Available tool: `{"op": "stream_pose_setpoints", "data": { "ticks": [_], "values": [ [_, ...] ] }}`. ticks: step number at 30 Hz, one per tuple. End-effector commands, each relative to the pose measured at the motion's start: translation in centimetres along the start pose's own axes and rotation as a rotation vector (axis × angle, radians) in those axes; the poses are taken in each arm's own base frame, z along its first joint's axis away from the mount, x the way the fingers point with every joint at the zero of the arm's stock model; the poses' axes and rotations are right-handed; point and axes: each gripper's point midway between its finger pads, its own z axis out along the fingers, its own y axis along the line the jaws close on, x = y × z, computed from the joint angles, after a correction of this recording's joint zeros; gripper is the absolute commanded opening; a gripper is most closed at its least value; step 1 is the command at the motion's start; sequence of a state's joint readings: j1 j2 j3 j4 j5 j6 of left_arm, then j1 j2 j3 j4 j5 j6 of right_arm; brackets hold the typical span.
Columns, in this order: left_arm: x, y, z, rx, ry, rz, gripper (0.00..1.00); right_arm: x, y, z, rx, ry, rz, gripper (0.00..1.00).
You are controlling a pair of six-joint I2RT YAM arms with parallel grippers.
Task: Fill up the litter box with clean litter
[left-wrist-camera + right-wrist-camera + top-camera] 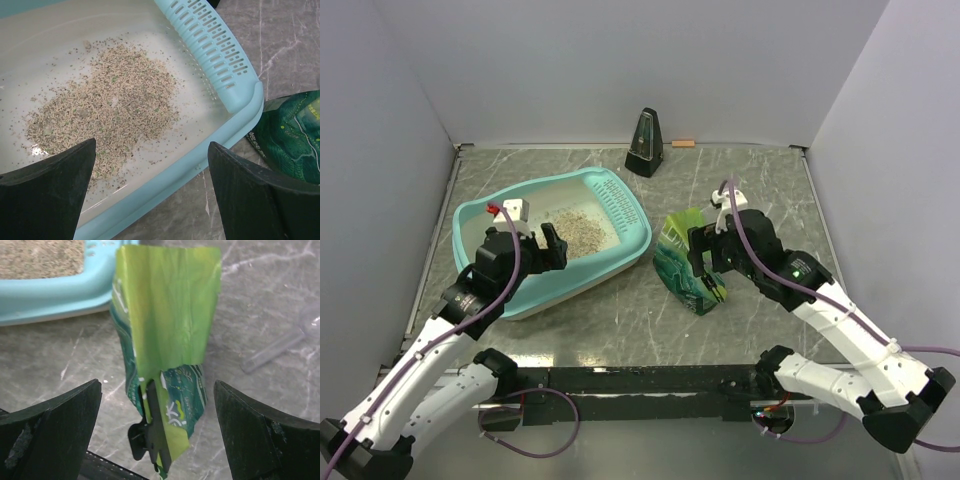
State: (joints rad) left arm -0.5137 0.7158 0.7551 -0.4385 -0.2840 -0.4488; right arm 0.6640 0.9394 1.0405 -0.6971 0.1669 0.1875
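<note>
Left pincer open over litter box, clean litter just ahead, right pincer open (holding nothing), green bag ahead

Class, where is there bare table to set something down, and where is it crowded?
Bare: back-left marble between teal plastic litter tray and black pyramid object; back-right corner. Crowded: gap between tray and green printed bag.

One litter box, one clean litter heap, one green bag, one metronome, one left tool, one right tool.
</note>
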Motion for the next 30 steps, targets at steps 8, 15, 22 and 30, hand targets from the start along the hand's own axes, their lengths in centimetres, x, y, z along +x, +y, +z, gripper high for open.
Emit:
{"op": "stream_pose_setpoints", "data": {
  "ticks": [8,15,22,30],
  "values": [
    [-1.2,-1.0,-0.6,0.052,-0.025,-0.008,0.97,4.4,0.1,-0.2,-0.004,0.144,-0.011,0.99],
    [-1.2,-1.1,-0.8,0.062,-0.028,-0.006,0.97,5.7,1.2,-0.6,0.018,0.191,-0.082,1.00],
    [-1.1,-1.1,-0.7,0.064,-0.020,-0.005,0.97,5.9,0.6,-0.8,0.115,0.207,-0.125,0.96],
    [-0.9,-1.2,-0.5,0.066,-0.011,-0.002,0.97,5.7,0.2,-1.5,0.156,0.203,-0.139,0.85]
  ]
}}
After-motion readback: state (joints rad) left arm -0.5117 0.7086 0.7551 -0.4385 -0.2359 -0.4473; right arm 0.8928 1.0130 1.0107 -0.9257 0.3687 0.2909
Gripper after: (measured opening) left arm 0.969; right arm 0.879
